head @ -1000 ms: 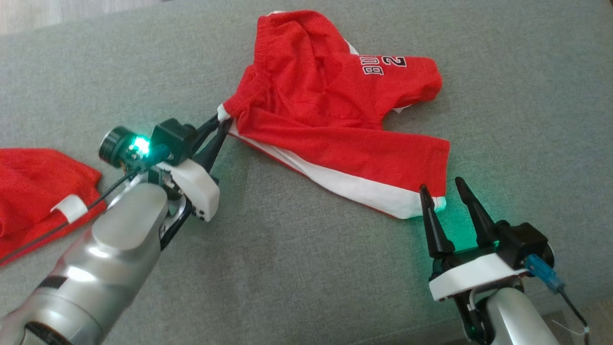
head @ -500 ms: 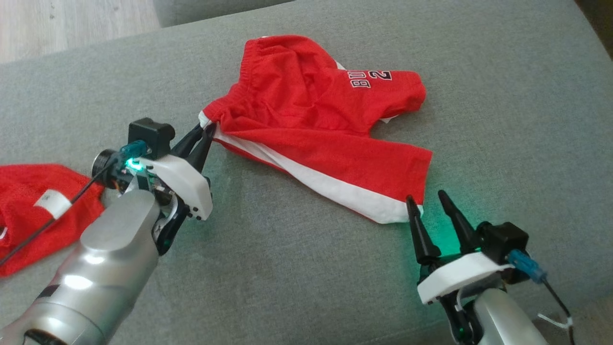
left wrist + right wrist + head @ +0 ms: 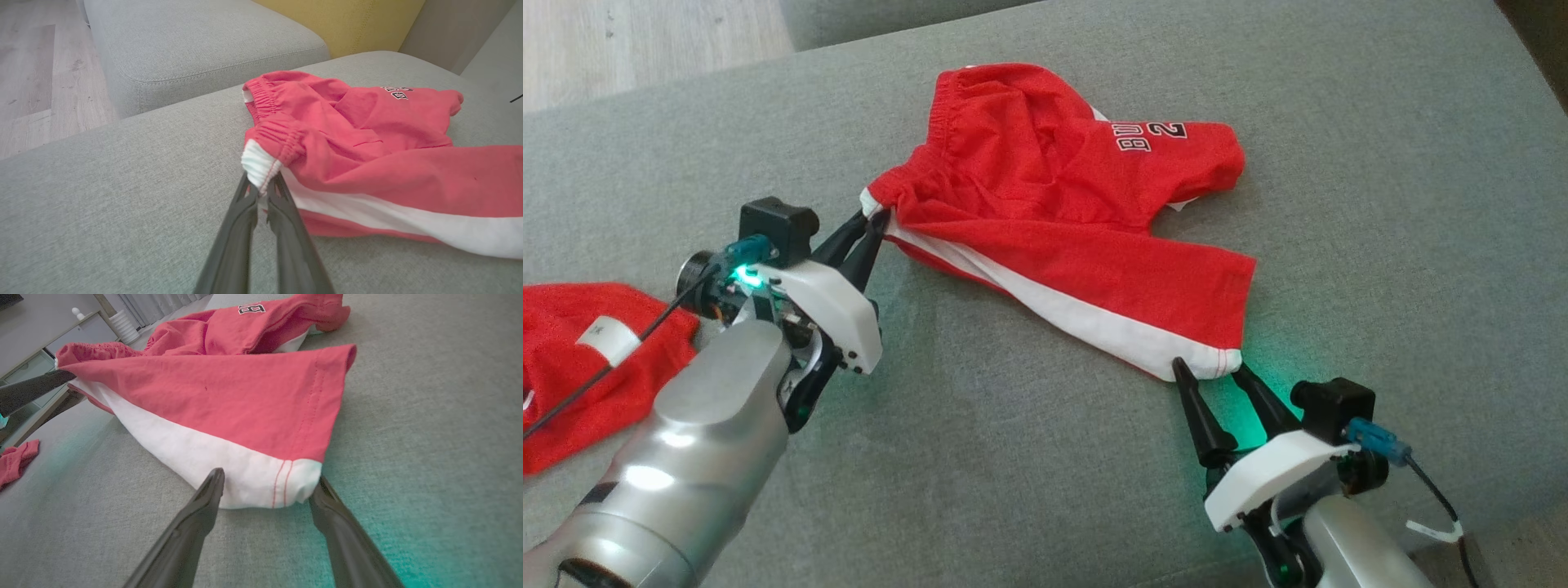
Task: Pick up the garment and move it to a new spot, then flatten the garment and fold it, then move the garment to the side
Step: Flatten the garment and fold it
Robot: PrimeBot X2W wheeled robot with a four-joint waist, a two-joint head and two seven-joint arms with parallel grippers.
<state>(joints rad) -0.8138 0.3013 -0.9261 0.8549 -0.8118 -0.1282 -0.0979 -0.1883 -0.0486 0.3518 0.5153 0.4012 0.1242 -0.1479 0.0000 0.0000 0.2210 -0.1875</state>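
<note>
The garment (image 3: 1054, 204) is a pair of red shorts with a white side stripe and dark lettering, lying rumpled on the grey sofa cushion (image 3: 1029, 457). My left gripper (image 3: 876, 222) is shut on the white corner of its waistband (image 3: 257, 165), seen close in the left wrist view, where the garment (image 3: 367, 143) stretches away right. My right gripper (image 3: 1209, 369) stands open at the white hem corner of the near leg. In the right wrist view, the open fingers of the right gripper (image 3: 267, 479) straddle that hem of the garment (image 3: 261, 486) low on the cushion.
A second red cloth (image 3: 580, 359) with a white label lies at the cushion's left edge. Wooden floor (image 3: 645, 41) and another grey cushion (image 3: 196, 45) lie beyond the far side. Bare cushion extends right of the garment.
The camera shifted between the earliest frame and now. My right gripper has moved down and left, so its open fingers now flank the hem corner. The left gripper keeps its hold.
</note>
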